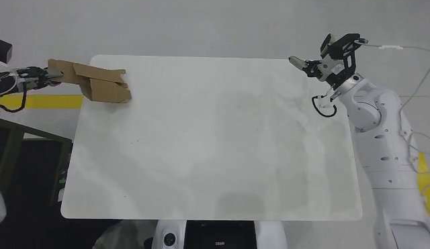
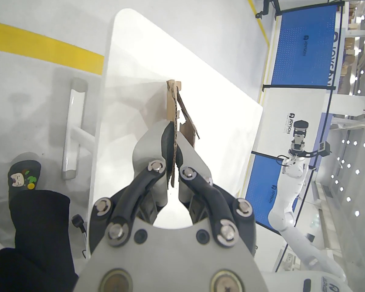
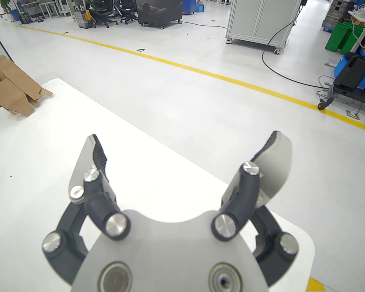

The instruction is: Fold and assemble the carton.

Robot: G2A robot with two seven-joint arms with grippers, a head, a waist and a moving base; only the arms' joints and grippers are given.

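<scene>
**A:** Top view lighting?

**B:** Bright, even, from overhead. The table (image 1: 215,148) reads near white with faint grey mottling and no hard glare.

**A:** Shadows?

**B:** Soft. There's just faint shading on the tabletop, with the carton (image 1: 101,84) held above it.

**A:** Left wrist?

**B:** The tabletop is blown out to flat white around the carton. Rows of small bright spots in the room behind. Wide lens, so the table edges bow.

**A:** Right wrist?

**B:** The glossy floor (image 3: 200,31) carries soft reflections of the furniture. The yellow line (image 3: 200,71) curves with the lens. Screw heads on the right gripper (image 3: 185,144) catch highlights.
</scene>
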